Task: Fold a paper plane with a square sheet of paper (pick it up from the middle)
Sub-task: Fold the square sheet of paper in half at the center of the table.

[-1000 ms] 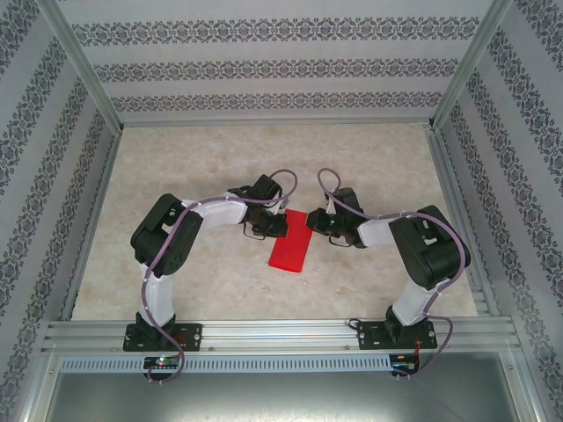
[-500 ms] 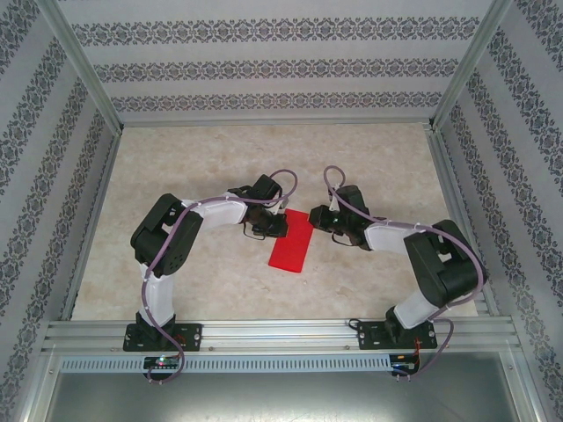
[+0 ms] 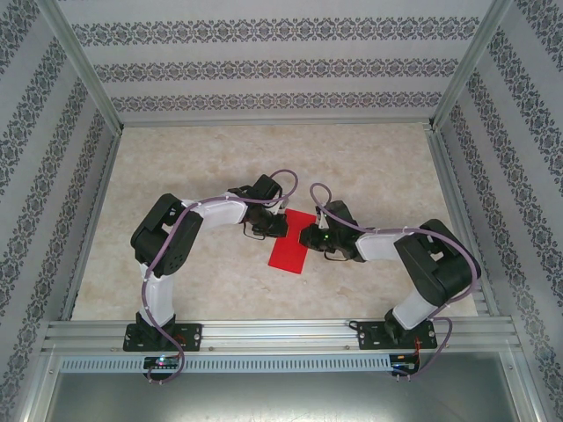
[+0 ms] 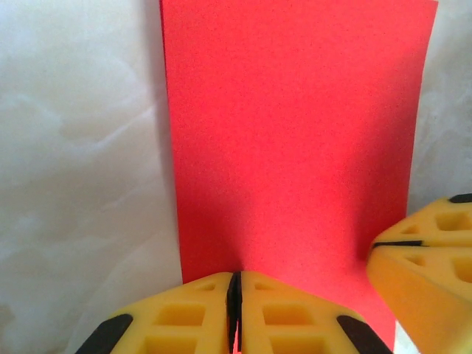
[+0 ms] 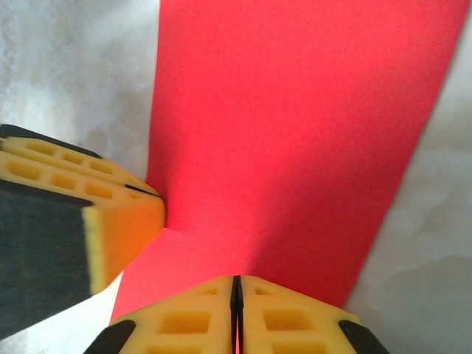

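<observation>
On the marble table (image 3: pixel 176 167), the red sheet of paper (image 3: pixel 288 252) is lying as a long rectangle between the two grippers. The left gripper (image 4: pixel 234 276) and right gripper (image 5: pixel 236 279), jaws closed tight, are touching its opposite long edges, with the paper stretching ahead of each.

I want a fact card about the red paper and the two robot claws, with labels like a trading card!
Paper: red paper, one flat long rectangle, lying on the pale table
Left claw: shut, tips down on the paper
Right claw: shut, tips down on the paper too
Claws together: close to each other on the same part of the paper
Plane: no pointy plane shape yet
</observation>
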Controlling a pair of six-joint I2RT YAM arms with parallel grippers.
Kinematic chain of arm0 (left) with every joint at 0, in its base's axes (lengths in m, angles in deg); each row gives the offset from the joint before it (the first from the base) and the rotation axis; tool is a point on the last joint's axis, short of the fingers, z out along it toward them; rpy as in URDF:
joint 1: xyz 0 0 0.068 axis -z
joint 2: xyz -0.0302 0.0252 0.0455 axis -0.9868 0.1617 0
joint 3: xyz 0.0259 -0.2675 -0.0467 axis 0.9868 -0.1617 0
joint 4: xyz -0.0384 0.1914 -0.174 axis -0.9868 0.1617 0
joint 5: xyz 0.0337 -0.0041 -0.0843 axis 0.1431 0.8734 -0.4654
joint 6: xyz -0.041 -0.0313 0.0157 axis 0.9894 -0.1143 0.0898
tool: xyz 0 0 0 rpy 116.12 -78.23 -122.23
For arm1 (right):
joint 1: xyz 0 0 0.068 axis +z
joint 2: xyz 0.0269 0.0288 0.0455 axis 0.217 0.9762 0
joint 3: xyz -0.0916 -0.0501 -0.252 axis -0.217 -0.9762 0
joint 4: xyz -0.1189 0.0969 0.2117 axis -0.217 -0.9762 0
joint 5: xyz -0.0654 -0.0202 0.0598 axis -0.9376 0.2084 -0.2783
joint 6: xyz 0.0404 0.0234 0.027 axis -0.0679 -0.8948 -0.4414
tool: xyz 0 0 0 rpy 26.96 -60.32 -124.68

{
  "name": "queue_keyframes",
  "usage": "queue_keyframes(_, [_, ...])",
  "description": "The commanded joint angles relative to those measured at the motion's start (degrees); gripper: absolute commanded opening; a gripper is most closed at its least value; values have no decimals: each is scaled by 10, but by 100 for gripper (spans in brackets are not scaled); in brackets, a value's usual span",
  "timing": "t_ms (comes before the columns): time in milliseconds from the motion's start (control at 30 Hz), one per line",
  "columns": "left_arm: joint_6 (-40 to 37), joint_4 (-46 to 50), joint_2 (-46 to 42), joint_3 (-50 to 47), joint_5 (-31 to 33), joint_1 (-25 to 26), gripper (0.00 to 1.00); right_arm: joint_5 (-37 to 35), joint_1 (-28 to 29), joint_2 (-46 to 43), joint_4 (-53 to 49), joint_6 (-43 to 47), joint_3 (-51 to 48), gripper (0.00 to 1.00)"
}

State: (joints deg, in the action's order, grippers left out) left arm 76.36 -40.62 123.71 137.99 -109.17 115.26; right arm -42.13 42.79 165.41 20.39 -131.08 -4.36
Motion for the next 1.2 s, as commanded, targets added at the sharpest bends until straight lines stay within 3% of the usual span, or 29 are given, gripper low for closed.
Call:
queue_keyframes(0, [-18, 104, 45, -25, 79, 5, 14, 12, 2, 11, 5, 5, 9, 11])
queue_keyframes(333, [-19, 108, 48, -23, 83, 5, 14, 44, 4, -3, -62, 37, -7, 11])
queue_keyframes(700, [-27, 119, 57, -9, 82, 4, 14, 37, 24, -88, -180, 71, -51, 11])
queue_keyframes(900, [-27, 122, 57, -5, 82, 4, 14, 25, 22, -155, -110, 9, -58, 12])
queue_keyframes(1000, [-28, 124, 55, -3, 81, 4, 14, 35, 24, -143, -18, -41, -55, 12])
queue_keyframes(1167, [-28, 125, 51, -4, 79, 4, 14, 41, 42, -77, -3, -50, -12, 12])
